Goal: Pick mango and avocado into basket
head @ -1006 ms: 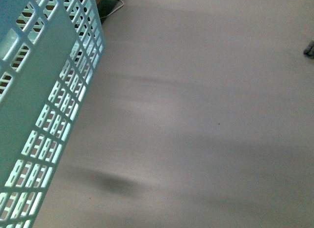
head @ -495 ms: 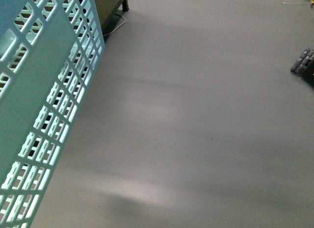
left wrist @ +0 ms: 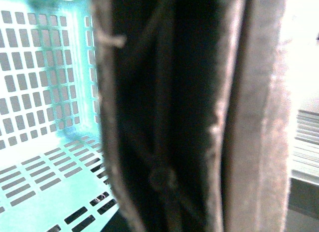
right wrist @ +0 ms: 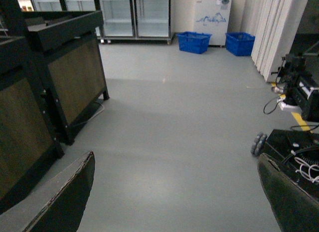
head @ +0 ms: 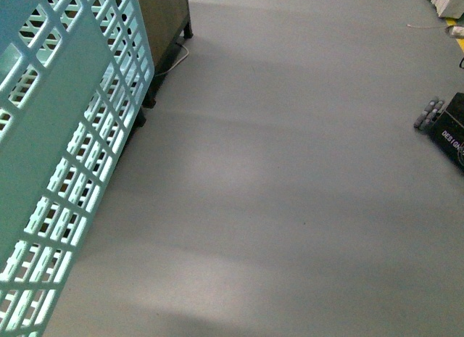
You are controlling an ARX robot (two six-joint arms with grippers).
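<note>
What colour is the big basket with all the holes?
The basket is pale turquoise; the front view shows it best.

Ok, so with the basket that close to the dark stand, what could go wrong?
The basket is right beside the dark stand, so it could knock against it. To the right, black wheeled gear with loose cables sits on the floor and could snag. No mango or avocado is in view, and the right claw is open and empty, so picking may stall.

Right pincer (right wrist: pixel 175 159) spread wide apart, left pincer (left wrist: pixel 164 117) a dark close blur, state unclear
</note>
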